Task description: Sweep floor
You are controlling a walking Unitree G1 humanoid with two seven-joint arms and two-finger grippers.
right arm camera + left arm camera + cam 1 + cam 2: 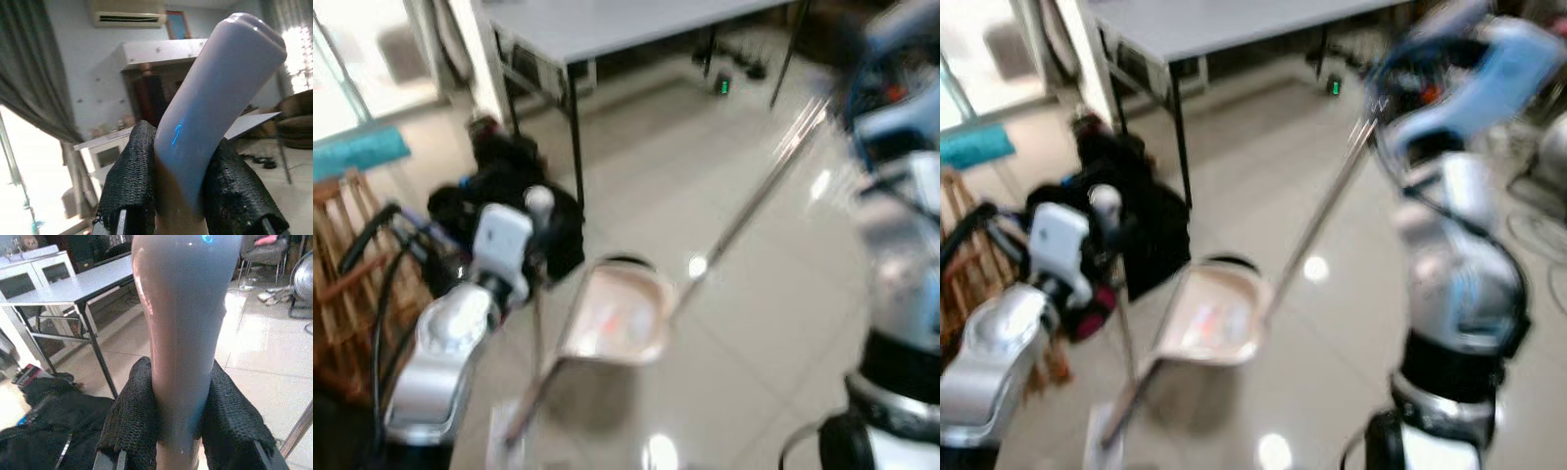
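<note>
Glossy tiled floor point(773, 323) under the rig; head views are blurred. I see the left gripper point(181, 431) with both black fingers point(132, 421) pinching a pale grey-pink handle point(183, 333), and the right gripper point(183, 196) likewise pinching a pale blue-grey handle point(215, 98). The dustpan point(612, 313), beige, sits tilted just above the floor at 6 o'clock from the grey table point(607, 24). A metal pole point(754, 196) runs from the pan toward 1 o'clock. A black bag point(509, 206) lies at 10 to 11 o'clock of the pan.
</note>
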